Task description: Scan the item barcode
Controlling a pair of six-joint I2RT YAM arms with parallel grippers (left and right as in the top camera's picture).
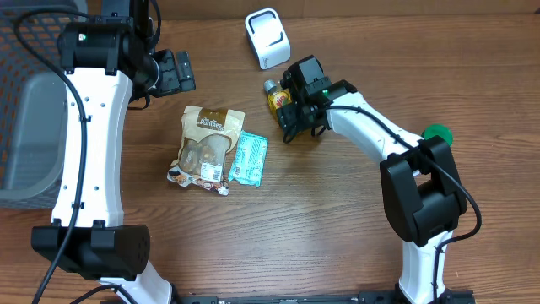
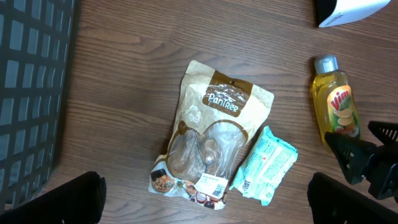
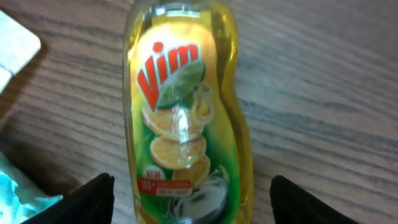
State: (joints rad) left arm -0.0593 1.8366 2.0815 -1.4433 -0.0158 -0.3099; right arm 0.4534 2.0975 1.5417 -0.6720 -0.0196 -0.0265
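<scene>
The right tool (image 3: 191,183) hung over a yellow Vim dish-soap bottle (image 3: 183,93) that lay label-up on the wooden bench (image 3: 323,93). Its fingers were spread to either side of the bottle, with a gap showing on both flanks. Near the bottle lay a teal packet (image 2: 266,165), resting against a brown snack pouch (image 2: 214,140). Beyond the pouch the left tool (image 1: 184,72) hovered, spread wide and holding nothing. A white scanner (image 1: 267,38) stood just past the bottle's cap, and a dark mesh basket (image 1: 25,34) sat at far left.
</scene>
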